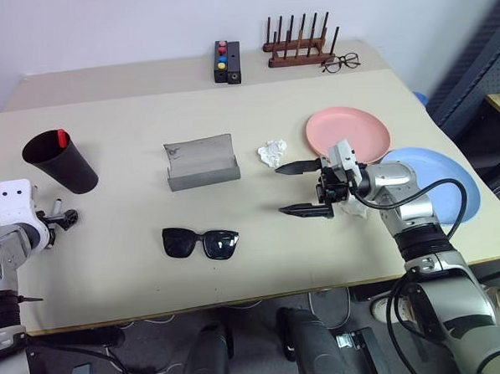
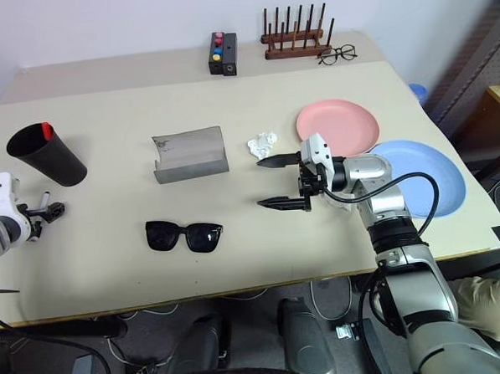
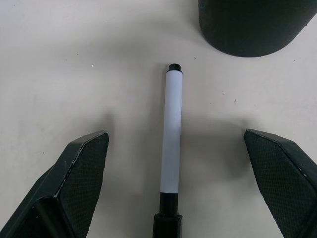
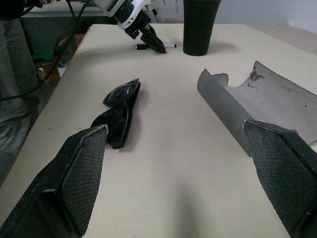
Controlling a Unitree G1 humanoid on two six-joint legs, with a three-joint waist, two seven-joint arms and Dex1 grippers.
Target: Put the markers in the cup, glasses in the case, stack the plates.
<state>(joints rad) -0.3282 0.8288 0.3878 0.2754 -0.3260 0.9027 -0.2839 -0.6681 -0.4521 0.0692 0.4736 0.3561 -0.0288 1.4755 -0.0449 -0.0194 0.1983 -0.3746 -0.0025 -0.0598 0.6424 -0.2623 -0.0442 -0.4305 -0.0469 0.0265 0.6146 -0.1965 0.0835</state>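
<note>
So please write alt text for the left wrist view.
A white marker with black ends lies on the beige table, between the two open black fingers of the left tool. The dark cup stands just beyond it.

The right gripper (image 1: 299, 188) points level toward the robot's left, its forearm bent in from the right, black fingers spread wide with nothing between them. The left gripper (image 1: 61, 219) angles downward at the left edge, fingers (image 3: 79, 168) likewise wide apart.

Robot lab, beige test table (image 1: 138, 285), loose cables underneath, props laid out
</note>
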